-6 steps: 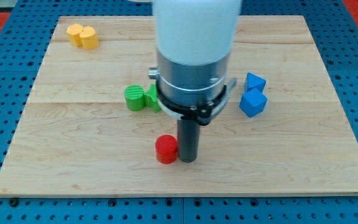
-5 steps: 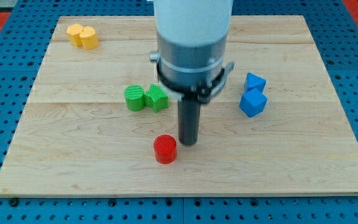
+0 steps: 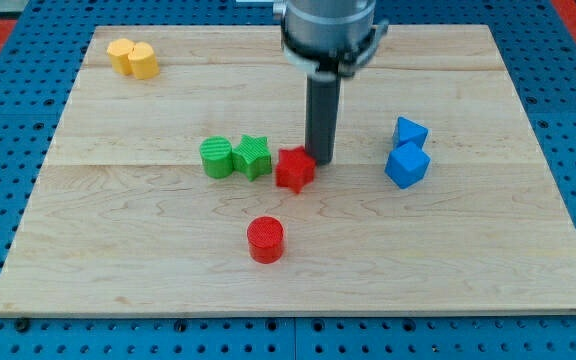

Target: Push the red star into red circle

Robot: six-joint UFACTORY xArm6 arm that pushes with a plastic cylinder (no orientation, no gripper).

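Observation:
The red star [image 3: 294,169] lies near the board's middle, just right of the green star [image 3: 253,157]. The red circle [image 3: 265,240] lies below it and slightly left, a clear gap apart. My tip [image 3: 321,160] stands at the red star's upper right edge, touching or nearly touching it. The rod rises straight up from there to the arm at the view's top.
A green cylinder [image 3: 216,158] sits left of the green star. Two blue blocks [image 3: 406,165] [image 3: 409,132] lie at the right. Two yellow blocks [image 3: 120,53] [image 3: 142,60] sit at the top left of the wooden board [image 3: 88,250].
The arm has moved up the view, away from the red circle. The red star, hidden behind the arm before, now shows beside my tip.

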